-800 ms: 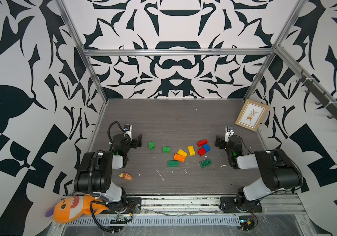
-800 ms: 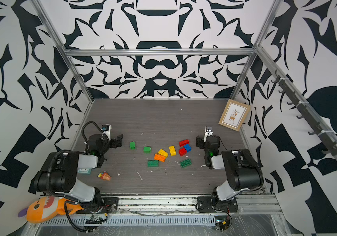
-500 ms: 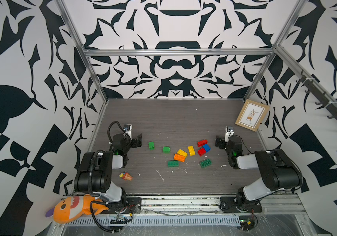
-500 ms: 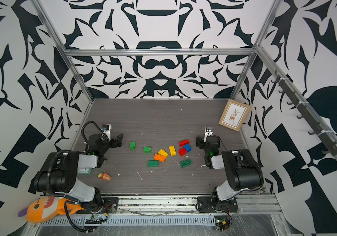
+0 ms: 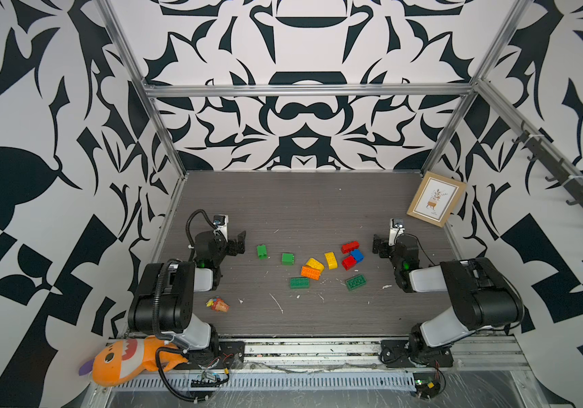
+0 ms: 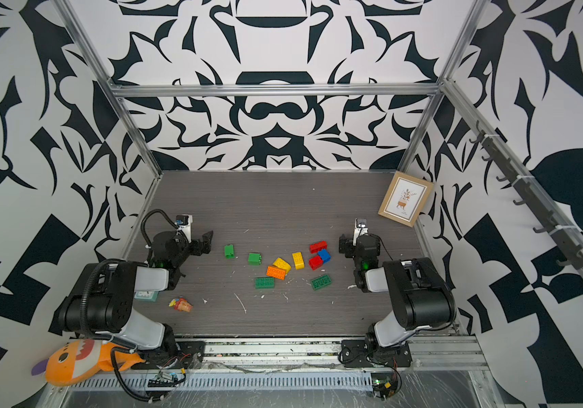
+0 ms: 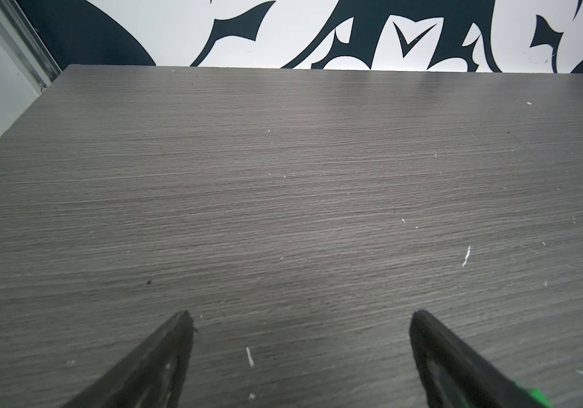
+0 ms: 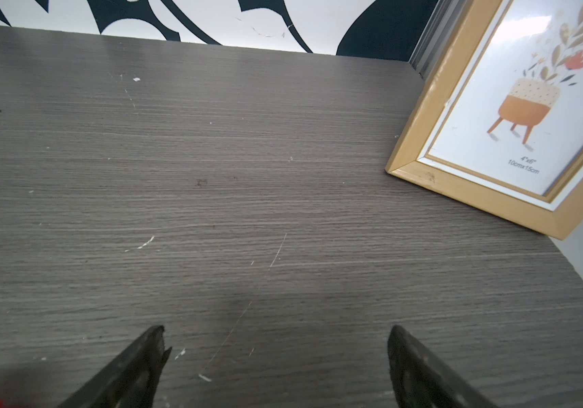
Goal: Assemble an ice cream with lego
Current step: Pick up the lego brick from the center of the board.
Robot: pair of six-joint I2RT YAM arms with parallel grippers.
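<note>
Jaws spread wide on both sides, clamped on nothing. Left gripper [image 5: 237, 243] low over bare table [image 5: 300, 205], just beside the outermost green brick [image 5: 261, 251]; right gripper [image 5: 376, 244] low too, near the red brick [image 5: 349, 247] and blue brick [image 5: 357, 255]. From each wrist, only wood grain between the tips, with a frame [image 8: 495, 116] ahead of the right one.

Lego [image 5: 310, 272] loose on the table between the arms, seen in both top views: four green, two yellow, one orange, two red, one blue, as far as countable. Lying flat, none raised into a stack. Orange touching a yellow, blue touching a red; clicked together or merely side by side, cannot tell. Cone toy [image 5: 218, 304] apart from them, nearer the left arm's base.

Judged: at the very start. Nothing picked, nothing visibly joined. All left to do: choosing a base, gripping it, stacking and pressing the rest on.
</note>
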